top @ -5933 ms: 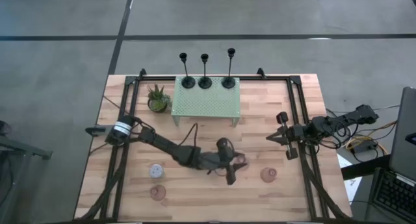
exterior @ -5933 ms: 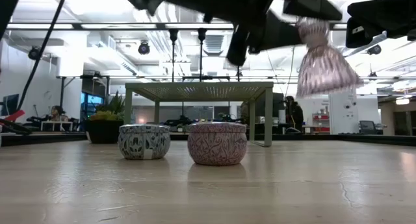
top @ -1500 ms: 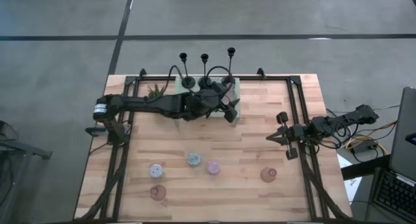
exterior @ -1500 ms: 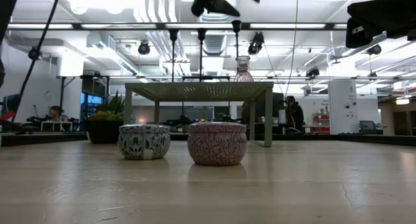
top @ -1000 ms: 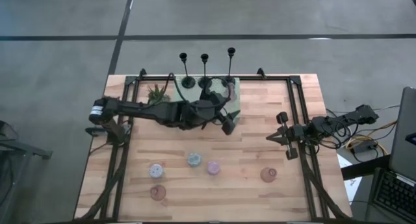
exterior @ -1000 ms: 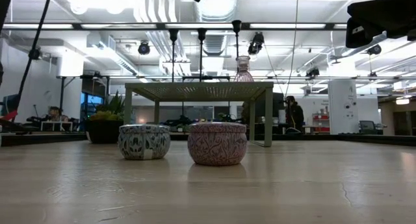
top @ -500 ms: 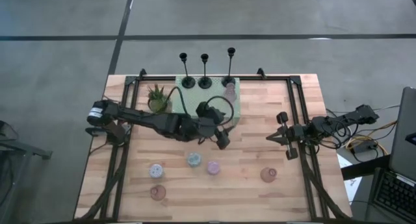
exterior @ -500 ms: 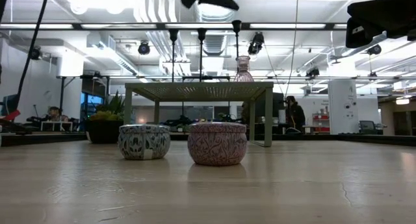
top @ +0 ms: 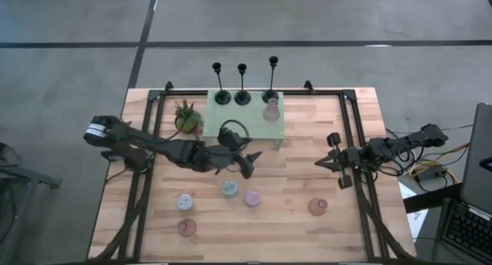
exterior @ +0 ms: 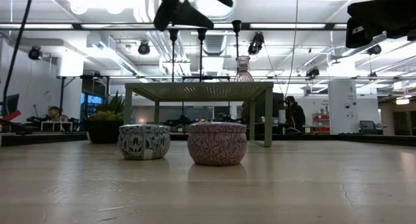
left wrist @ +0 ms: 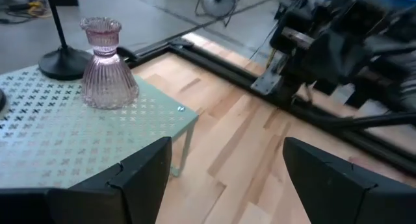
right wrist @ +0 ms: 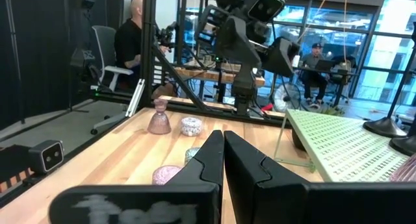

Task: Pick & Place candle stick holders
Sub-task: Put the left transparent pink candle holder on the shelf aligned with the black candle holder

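Three slim black candlesticks (top: 242, 94) stand by their round bases along the far edge of the mint-green shelf (top: 238, 123). A pink ribbed holder (top: 270, 109) stands upright on the shelf's right far corner; it also shows in the left wrist view (left wrist: 104, 65) and the low view (exterior: 243, 69). Several holders sit on the table near the front: short round lavender (top: 184, 201), pale blue (top: 229, 189), and whitish ones, and two taller flared pink ones (top: 317, 207) (top: 187, 227). My left gripper (top: 250, 163) hovers open and empty just in front of the shelf (left wrist: 221, 178). My right gripper (top: 319, 164) waits shut at the right side (right wrist: 221, 152).
A small potted plant (top: 186, 115) stands left of the shelf. Black frame rails (top: 357, 134) run along the table's sides and back. A person (right wrist: 133, 36) sits in the room beyond the table. Bare wood lies between the shelf and my right gripper.
My left gripper has drawn back from the shelf's right side, going toward the table's near edge and left, empty. The pink ribbed holder stays upright on the shelf's corner.
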Robot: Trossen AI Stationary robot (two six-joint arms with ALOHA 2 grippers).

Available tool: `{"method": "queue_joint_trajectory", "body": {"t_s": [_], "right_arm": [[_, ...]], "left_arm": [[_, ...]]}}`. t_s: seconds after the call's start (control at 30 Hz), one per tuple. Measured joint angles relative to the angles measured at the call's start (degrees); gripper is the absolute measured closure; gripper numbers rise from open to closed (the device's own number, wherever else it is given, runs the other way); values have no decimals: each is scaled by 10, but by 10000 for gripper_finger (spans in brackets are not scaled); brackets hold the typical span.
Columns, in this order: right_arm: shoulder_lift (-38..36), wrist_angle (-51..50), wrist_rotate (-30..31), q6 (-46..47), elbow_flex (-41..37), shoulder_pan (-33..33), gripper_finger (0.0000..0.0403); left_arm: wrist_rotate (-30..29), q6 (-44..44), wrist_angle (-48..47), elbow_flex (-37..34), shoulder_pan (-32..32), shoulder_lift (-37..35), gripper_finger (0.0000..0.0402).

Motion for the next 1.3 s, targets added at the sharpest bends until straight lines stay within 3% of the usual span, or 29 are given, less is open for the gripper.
{"method": "queue_joint_trajectory", "body": {"t_s": [0.43,0.83,1.3], "right_arm": [[0,0,0,0,0,0,394],[0,0,0,-1,0,0,394],[0,0,0,-1,0,0,394]], "left_arm": [[0,-41,143,-166,-50,-95,103],[-12,-77,174,-225,-73,-104,103],[-33,-92,201,-237,-82,-103,103]]}}
